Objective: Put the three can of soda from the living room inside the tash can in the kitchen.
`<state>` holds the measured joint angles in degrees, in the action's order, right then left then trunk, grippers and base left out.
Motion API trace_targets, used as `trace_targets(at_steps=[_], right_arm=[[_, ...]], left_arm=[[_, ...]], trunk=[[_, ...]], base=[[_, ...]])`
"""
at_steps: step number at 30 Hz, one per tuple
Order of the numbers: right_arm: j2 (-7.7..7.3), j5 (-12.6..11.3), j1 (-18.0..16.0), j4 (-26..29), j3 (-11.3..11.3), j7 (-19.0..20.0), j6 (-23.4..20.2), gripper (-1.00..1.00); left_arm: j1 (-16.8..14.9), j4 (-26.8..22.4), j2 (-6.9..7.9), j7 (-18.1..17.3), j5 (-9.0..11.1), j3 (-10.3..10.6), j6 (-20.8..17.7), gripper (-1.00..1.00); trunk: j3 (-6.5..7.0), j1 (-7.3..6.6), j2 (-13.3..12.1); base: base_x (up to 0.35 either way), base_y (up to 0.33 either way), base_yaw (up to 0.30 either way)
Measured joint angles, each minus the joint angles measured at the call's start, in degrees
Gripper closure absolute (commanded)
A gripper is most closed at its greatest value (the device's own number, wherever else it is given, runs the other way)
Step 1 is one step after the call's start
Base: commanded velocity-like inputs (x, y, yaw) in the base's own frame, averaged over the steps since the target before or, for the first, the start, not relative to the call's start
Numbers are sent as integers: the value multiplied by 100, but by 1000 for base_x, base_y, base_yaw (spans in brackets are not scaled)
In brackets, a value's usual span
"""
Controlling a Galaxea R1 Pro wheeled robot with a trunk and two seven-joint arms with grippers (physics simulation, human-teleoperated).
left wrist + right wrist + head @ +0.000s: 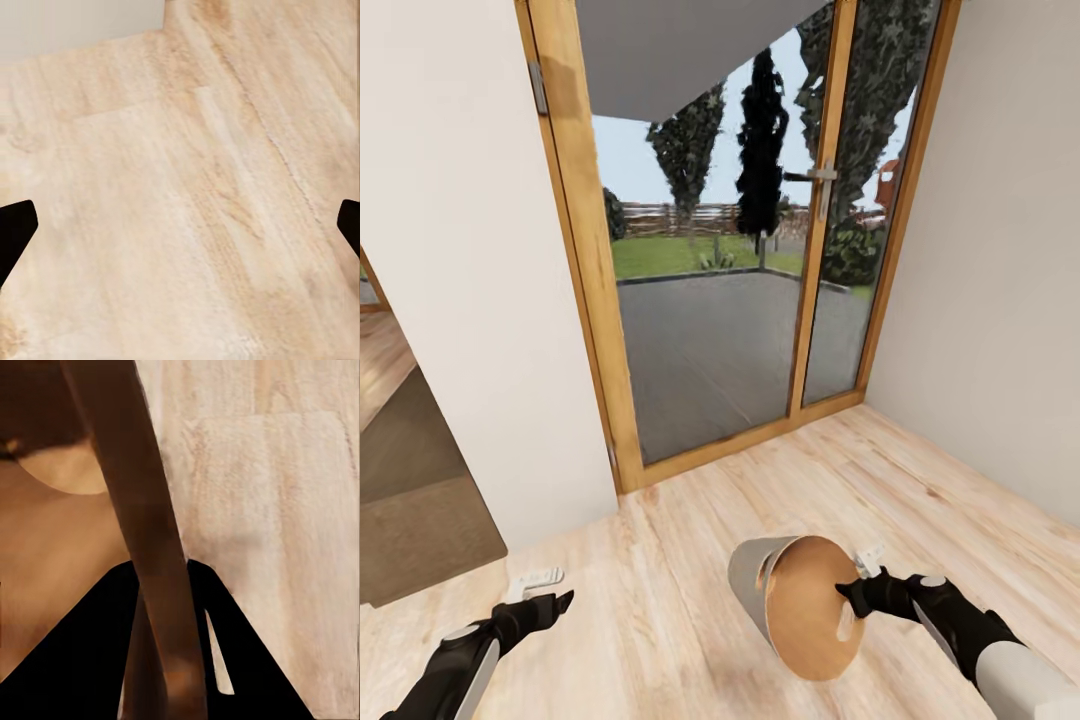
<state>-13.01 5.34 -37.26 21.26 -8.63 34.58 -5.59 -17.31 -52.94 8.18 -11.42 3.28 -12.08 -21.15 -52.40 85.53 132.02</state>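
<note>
- Pale wood plank floor (690, 560) is seen across the lower half of the head view, running up to a wood-framed glass door (720, 250) at upper centre.
- Through the glass, a grey terrace, a strip of lawn, a fence and dark cypress trees are visible; a metal door handle (822, 180) is fixed on the right edge of the wide left leaf.
- White walls (470, 300) are seen at left and right of the door; at the far left edge a brown mat or step (415, 500) and more wood flooring are seen through an opening.
- The trash can (800, 600) is found at lower centre-right of the head view, held off the floor and tipped so that its mouth faces the camera: grey outside, tan-brown wood inside, an oval handle hole near the rim on the right side.
- The right gripper (860, 590) is clamped on the rim of the trash can beside that hole; in the right wrist view the rim wall (142, 532) is seen pinched between the two black fingers (82, 652), one inside the bin and one outside.
- No contents can be made out in the visible part of the bin's interior.
- The left gripper (550, 600) is seen at lower left of the head view, above bare floor, holding nothing.
- In the left wrist view its black fingertips (15, 232) are set wide apart at opposite edges of the frame, with only floor planks between them.
</note>
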Motion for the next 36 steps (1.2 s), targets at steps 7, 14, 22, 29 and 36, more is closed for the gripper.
trace_targets(at_steps=[7, 14, 22, 29, 36], right_arm=[[-332, -17, 740, 696, 24, 143, 319, 100], [-508, -88, 1308, 1221, 88, 437, 523, 100], [-507, -110, 1374, 1221, 112, 524, 532, 100], [-482, -107, 1514, 1126, 103, 463, 729, 100], [-447, -113, 1550, 467, 111, 115, 1718, 100]], left_arm=[[12, 367, 0, -11, 2, 158, 384, -100], [32, 975, 51, -70, 8, 329, 1067, -100], [29, 1569, 50, -75, 18, 337, 1660, -100], [26, 1901, 18, -71, 18, 333, 2118, -100], [53, 2155, 50, -96, 15, 331, 2626, -100]], trunk=[[126, -154, -281], [252, -308, -561], [396, -483, -882], [521, -637, -1163], [647, -791, -1444]], base=[[0, 0, 0], [0, 0, 0], [0, 0, 0], [0, 0, 0], [0, 0, 0]])
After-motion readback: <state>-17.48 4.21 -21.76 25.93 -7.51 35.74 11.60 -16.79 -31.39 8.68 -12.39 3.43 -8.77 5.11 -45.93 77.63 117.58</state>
